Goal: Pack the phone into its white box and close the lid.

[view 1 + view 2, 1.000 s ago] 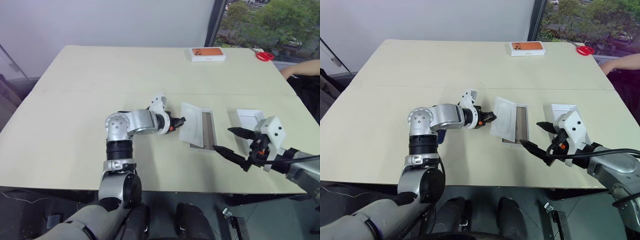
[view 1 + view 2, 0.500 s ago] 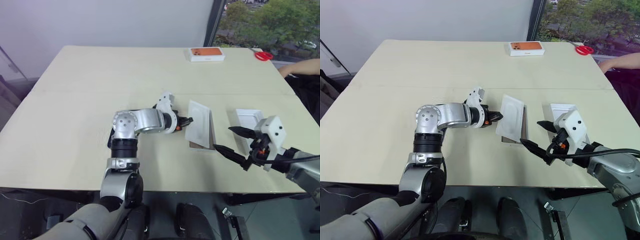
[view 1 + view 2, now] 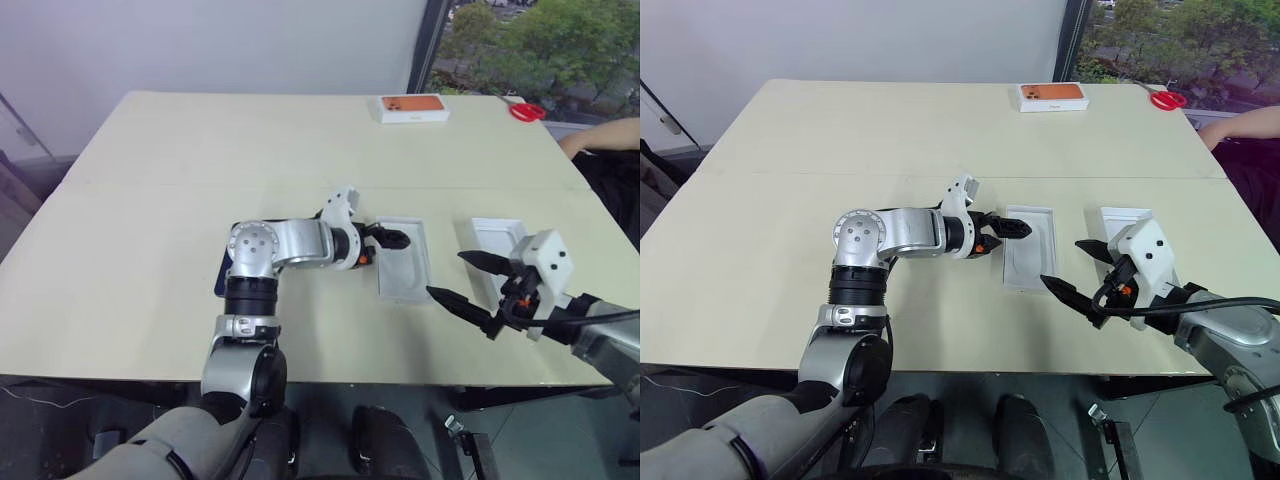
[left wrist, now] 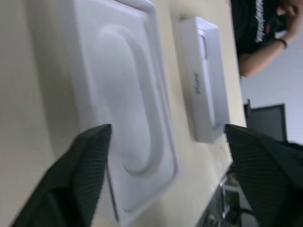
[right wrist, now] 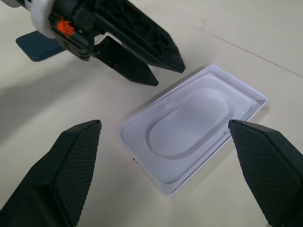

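Note:
The white box (image 3: 403,260) lies at mid-table with a white insert with an oval recess (image 5: 189,125) flat inside it, covering its floor. My left gripper (image 3: 398,238) hovers over the box's far left corner, its fingers (image 5: 142,35) spread open and holding nothing. The dark blue phone (image 5: 35,45) lies on the table behind my left forearm, mostly hidden by it. Right of the box lies the white lid (image 3: 497,240). My right gripper (image 3: 445,276) stands open between box and lid, near the front edge, with nothing between its fingers.
An orange-topped box (image 3: 412,107) and red scissors (image 3: 528,112) sit at the table's far edge. A person's arm (image 3: 605,135) rests at the far right corner. The table's front edge runs just below my right gripper.
The insert, held tilted up on edge by my left gripper, now lies flat in the white box. The left gripper moved right over the box and opened. The right arm stayed put.

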Controlling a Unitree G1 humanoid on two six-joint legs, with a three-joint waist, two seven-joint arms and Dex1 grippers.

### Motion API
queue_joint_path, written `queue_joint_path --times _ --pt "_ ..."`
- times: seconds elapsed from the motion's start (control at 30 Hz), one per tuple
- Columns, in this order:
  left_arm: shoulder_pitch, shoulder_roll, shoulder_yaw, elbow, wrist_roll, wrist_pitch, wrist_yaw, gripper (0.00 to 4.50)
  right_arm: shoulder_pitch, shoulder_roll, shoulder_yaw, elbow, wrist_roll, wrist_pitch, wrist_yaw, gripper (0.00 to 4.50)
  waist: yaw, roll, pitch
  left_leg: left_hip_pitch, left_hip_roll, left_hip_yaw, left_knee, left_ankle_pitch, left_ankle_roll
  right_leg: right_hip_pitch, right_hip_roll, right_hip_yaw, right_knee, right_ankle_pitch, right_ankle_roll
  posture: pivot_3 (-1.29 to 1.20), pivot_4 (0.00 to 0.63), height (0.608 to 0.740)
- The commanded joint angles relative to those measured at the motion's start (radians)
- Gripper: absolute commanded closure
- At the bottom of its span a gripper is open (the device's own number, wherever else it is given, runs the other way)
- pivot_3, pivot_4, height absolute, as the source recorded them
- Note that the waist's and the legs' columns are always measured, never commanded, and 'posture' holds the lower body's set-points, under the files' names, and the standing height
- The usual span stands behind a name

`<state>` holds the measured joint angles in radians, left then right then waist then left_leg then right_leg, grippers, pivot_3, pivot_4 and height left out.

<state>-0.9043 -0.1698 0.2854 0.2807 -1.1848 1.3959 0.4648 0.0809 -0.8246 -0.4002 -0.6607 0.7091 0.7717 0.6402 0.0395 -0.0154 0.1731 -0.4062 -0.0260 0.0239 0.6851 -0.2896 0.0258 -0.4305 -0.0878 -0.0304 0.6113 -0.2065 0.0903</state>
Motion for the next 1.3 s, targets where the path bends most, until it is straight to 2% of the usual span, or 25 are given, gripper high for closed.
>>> queue_joint_path --times 0.03,0.13,0.27,0.3,0.37,0.47,0.6,0.7,0.93,1.13,1.3 --pt "0.028 0.089 -0.035 -0.138 0.007 0.018 -0.137 0.62 -0.059 -0.016 0.044 0.015 -0.064 0.002 -0.058 0.00 -0.004 0.000 0.000 0.000 0.000 0.000 0.000 0.000 0.000 0.000 0.000 0.000 0.000 0.000 0.000 0.00 0.150 0.740" --pt "0.075 0.248 -0.124 -0.243 0.092 -0.024 -0.307 0.59 -0.115 -0.006 0.088 0.052 -0.077 0.043 -0.094 0.82 -0.012 0.001 -0.001 0.002 0.001 0.001 -0.001 0.000 0.000 -0.001 0.001 0.000 0.002 -0.002 -0.003 0.00 0.150 0.740" --pt "0.134 0.435 -0.246 -0.321 0.226 -0.140 -0.525 0.59 -0.178 0.004 0.149 0.073 -0.091 0.093 -0.128 2.84 -0.009 0.001 -0.001 0.001 0.002 0.000 -0.001 0.002 -0.003 -0.001 0.002 0.000 0.002 -0.002 -0.004 0.00 0.150 0.740" --pt "0.143 0.463 -0.267 -0.330 0.252 -0.163 -0.564 0.59 -0.189 0.005 0.159 0.076 -0.095 0.102 -0.135 3.48 -0.006 0.001 -0.001 0.001 0.002 0.001 -0.001 0.002 -0.003 -0.001 0.002 0.000 0.001 -0.002 -0.004 0.00 0.150 0.740" --pt "0.190 0.601 -0.369 -0.394 0.372 -0.313 -0.751 0.59 -0.257 0.027 0.221 0.117 -0.130 0.142 -0.185 4.44 -0.002 0.000 0.000 0.001 0.001 0.000 -0.001 0.002 -0.003 -0.001 0.001 0.000 0.001 -0.002 -0.004 0.00 0.150 0.740" --pt "0.267 0.757 -0.487 -0.462 0.528 -0.554 -1.002 0.59 -0.339 0.048 0.322 0.163 -0.191 0.171 -0.218 4.44 -0.005 0.001 0.000 0.000 0.001 0.003 -0.002 0.001 -0.003 -0.002 0.000 0.001 0.000 -0.002 -0.005 0.00 0.150 0.740" --pt "0.356 0.850 -0.530 -0.473 0.651 -0.782 -1.210 0.59 -0.449 0.072 0.461 0.219 -0.275 0.233 -0.258 4.44 -0.003 0.002 0.000 -0.002 0.002 0.003 -0.002 0.001 -0.003 -0.004 -0.004 0.002 0.000 -0.002 -0.005 0.00 0.150 0.740" --pt "0.414 0.900 -0.555 -0.473 0.730 -0.906 -1.325 0.59 -0.534 0.123 0.516 0.289 -0.307 0.272 -0.277 4.44 -0.003 0.003 0.000 -0.002 0.002 0.003 -0.002 0.001 -0.002 -0.006 -0.005 0.002 0.000 -0.002 -0.006 0.00 0.150 0.740" --pt "0.451 0.885 -0.535 -0.456 0.776 -0.921 -1.385 0.59 -0.647 0.213 0.589 0.475 -0.395 0.311 -0.299 4.44 -0.003 0.002 0.000 -0.003 0.001 0.003 -0.002 0.001 -0.001 -0.005 -0.005 0.001 0.000 -0.001 -0.005 0.00 0.150 0.740" --pt "0.474 0.859 -0.522 -0.470 0.799 -0.911 -1.378 0.59 -0.748 0.307 0.608 0.732 -0.524 0.188 -0.367 4.44 -0.028 0.002 0.000 -0.002 0.001 0.003 -0.001 0.000 0.000 -0.005 -0.001 0.000 0.002 -0.001 -0.004 0.00 0.150 0.740" --pt "0.487 0.838 -0.515 -0.500 0.802 -0.888 -1.370 0.59 -0.789 0.347 0.600 0.848 -0.589 0.108 -0.380 4.44 -0.033 0.002 0.000 -0.002 0.002 0.003 -0.001 0.000 0.000 -0.005 0.000 0.000 0.003 0.001 0.000 0.00 0.150 0.740"
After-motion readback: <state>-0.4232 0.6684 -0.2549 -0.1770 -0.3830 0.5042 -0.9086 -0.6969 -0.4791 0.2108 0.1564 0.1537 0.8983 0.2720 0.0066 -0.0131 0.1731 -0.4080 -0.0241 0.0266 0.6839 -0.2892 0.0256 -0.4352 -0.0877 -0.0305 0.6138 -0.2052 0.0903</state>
